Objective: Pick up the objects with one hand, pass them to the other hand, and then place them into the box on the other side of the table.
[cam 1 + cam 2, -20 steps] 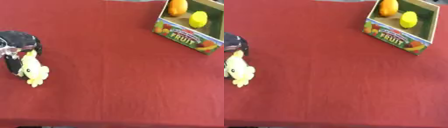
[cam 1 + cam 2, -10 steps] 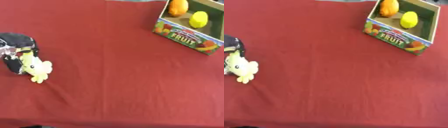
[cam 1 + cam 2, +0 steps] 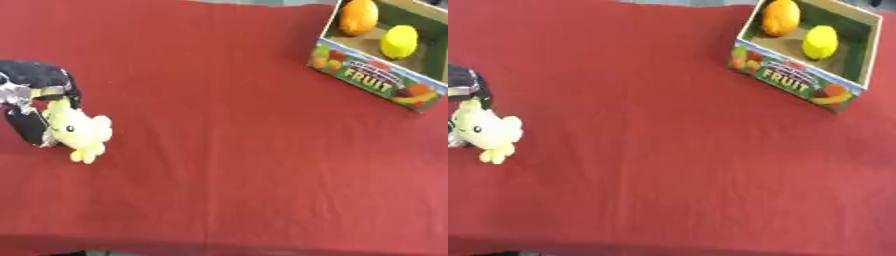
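here, left eye view: left hand (image 3: 35, 107) at the worktop's (image 3: 227, 150) left edge, fingers (image 3: 28, 125) curled round the yellow plush toy (image 3: 77, 131), toy hanging from the grasp over the red cloth. fruit box (image 3: 372, 82) far right, holding an orange (image 3: 359, 16) and a lemon (image 3: 399, 42). right eye view: same toy, hand mostly cut off; right hand absent. best carried toward centre, kept level, body left exposed for the handover.

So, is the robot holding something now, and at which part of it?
Yes: the left hand holds the yellow plush toy at its upper end. The right hand is not in view.
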`<state>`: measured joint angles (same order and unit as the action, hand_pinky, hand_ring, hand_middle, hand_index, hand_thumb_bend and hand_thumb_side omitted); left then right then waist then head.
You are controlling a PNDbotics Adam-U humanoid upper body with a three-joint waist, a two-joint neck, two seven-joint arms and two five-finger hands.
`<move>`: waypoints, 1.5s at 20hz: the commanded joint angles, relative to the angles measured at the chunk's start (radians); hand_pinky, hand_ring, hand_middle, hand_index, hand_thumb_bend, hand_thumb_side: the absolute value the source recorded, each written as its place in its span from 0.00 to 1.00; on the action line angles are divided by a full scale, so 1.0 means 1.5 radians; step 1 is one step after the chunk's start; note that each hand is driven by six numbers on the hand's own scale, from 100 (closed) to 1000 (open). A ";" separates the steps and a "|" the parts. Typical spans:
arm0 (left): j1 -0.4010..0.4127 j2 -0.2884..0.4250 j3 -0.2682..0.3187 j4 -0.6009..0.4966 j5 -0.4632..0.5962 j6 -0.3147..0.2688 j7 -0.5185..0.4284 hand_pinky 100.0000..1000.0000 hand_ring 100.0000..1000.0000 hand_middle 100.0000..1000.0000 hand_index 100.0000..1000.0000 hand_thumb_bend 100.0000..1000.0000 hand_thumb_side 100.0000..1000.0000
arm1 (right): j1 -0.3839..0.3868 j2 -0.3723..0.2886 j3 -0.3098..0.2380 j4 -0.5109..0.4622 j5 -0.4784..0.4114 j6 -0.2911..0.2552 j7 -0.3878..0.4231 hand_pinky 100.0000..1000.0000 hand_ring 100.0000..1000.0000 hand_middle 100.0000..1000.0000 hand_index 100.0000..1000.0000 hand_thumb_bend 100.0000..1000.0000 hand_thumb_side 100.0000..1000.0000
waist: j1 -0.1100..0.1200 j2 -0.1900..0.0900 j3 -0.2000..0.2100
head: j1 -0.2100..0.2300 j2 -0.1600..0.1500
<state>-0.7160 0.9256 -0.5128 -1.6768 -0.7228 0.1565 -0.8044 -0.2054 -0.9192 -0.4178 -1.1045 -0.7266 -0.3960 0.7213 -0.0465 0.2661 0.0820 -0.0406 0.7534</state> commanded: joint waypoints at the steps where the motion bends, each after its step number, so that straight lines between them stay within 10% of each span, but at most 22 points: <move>1: -0.005 0.033 0.017 -0.031 0.018 0.022 -0.010 0.63 0.59 0.50 0.55 0.34 0.00 | -0.002 -0.036 -0.005 -0.002 -0.004 -0.004 0.003 0.88 1.00 0.62 0.86 0.00 0.53 | 0.002 -0.017 0.000 | 0.002 0.001; 17: -0.027 -0.012 0.046 -0.140 0.157 0.207 0.154 0.54 0.52 0.41 0.52 0.00 0.00 | -0.036 -0.043 0.009 -0.042 -0.012 0.009 0.011 0.88 1.00 0.63 0.86 0.00 0.50 | 0.002 -0.026 0.003 | -0.008 0.000; 30: -0.054 -0.134 0.032 -0.117 0.174 0.256 0.235 0.51 0.50 0.40 0.53 0.00 0.00 | -0.115 -0.033 0.048 -0.118 0.001 0.021 0.011 0.88 1.00 0.66 0.87 0.00 0.42 | -0.002 -0.030 0.000 | -0.017 -0.004</move>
<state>-0.7749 0.7264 -0.4701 -1.8516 -0.4662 0.5403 -0.4644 -0.3656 -0.9287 -0.3441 -1.2562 -0.7315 -0.3654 0.7397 -0.0500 0.2477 0.0833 -0.0643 0.7535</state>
